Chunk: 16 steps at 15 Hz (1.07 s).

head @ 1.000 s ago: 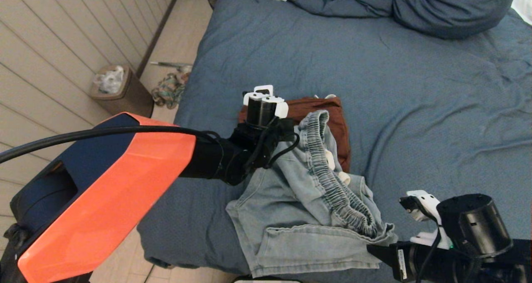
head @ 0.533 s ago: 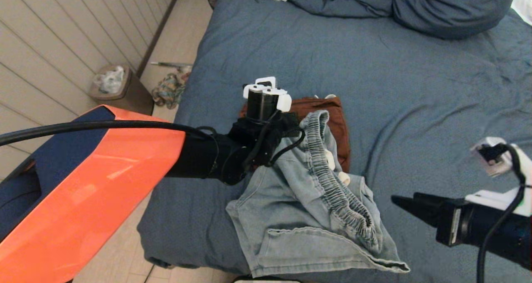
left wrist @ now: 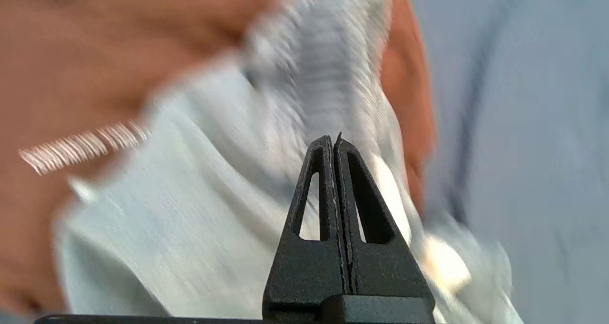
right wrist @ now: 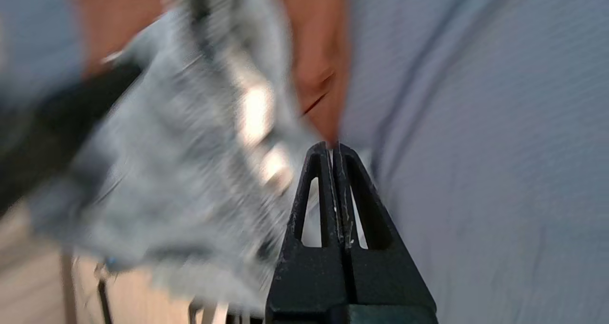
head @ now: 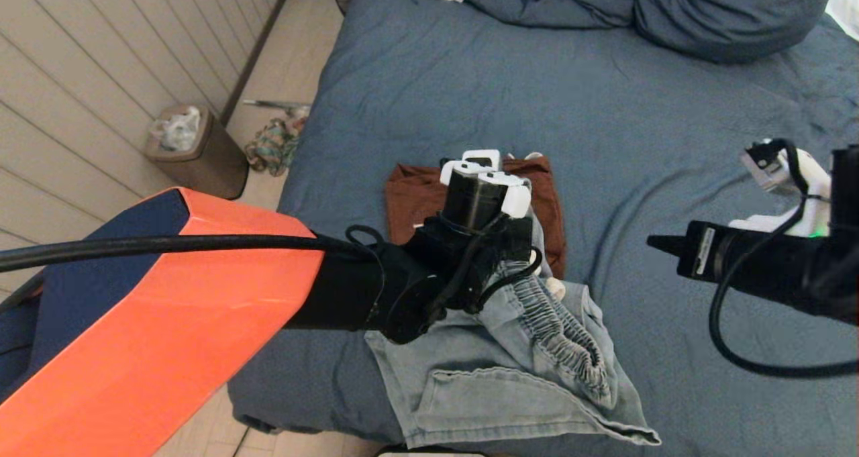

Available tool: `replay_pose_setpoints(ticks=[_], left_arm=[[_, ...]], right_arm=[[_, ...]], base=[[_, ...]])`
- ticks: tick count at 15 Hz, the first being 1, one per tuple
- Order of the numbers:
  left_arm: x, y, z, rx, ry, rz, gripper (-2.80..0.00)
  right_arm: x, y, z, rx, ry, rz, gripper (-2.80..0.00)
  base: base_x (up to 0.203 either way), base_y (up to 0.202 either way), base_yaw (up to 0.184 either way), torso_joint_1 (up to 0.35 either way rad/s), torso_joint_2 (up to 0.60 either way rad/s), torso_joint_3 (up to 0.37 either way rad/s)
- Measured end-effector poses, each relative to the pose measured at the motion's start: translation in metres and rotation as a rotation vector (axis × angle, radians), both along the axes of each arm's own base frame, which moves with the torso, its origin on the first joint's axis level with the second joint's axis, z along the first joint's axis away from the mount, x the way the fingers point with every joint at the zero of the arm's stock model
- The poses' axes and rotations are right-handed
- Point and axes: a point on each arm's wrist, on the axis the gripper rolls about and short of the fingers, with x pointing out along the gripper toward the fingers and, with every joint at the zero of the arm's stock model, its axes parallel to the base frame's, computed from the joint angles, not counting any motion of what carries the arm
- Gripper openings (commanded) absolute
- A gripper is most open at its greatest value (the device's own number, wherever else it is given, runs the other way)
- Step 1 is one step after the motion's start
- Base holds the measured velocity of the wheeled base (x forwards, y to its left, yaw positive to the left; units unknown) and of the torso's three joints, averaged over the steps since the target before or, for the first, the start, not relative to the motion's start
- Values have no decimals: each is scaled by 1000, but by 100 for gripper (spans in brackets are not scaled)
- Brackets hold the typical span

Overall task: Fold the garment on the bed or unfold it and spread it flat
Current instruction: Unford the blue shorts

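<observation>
Head view: light denim garment (head: 510,370) lies crumpled at near edge of the bed (head: 671,141), its top overlapping a folded rust-brown garment (head: 416,195). Left gripper (left wrist: 334,141), fingers pressed together with nothing visibly between them, sits over the denim waistband. Right gripper (right wrist: 333,147), fingers together and empty, hovers above bare cover, apart from the denim.

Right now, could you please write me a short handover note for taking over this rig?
Left gripper: shut, empty, above the light denim shorts.
Right gripper: shut, empty, in the air over the bed, to the right of the shorts.
Shorts: rumpled at the bed's near edge, elastic waistband bunched, partly overlapping a rust-brown garment lying flat behind them.
Done: the brown garment looks folded.
Left: the shorts are neither flat nor folded.
</observation>
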Motion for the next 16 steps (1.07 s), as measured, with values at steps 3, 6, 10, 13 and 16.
replay_pose_setpoints(ticks=[3,6,10,13,16], left_arm=[[-42,-5,1,60,41,-84,-280],[-88,-12,8,95,65,-167,0],[-120,-17,4,164,138,-195,0],[-124,-26,-9,197,156,-207,0],[-124,-38,-28,226,169,-195,0]], right_arm=[[38,-9,-8,11,51,-63,-280],[69,-16,-9,19,62,-109,-280],[91,-25,-18,23,90,-148,-280],[97,-29,-26,28,116,-166,-280],[98,-32,-29,30,125,-169,-280]], base=[[0,0,0,0,0,0],[0,0,0,0,0,0],[0,0,0,0,0,0],[0,0,0,0,0,0],[0,0,0,0,0,0]])
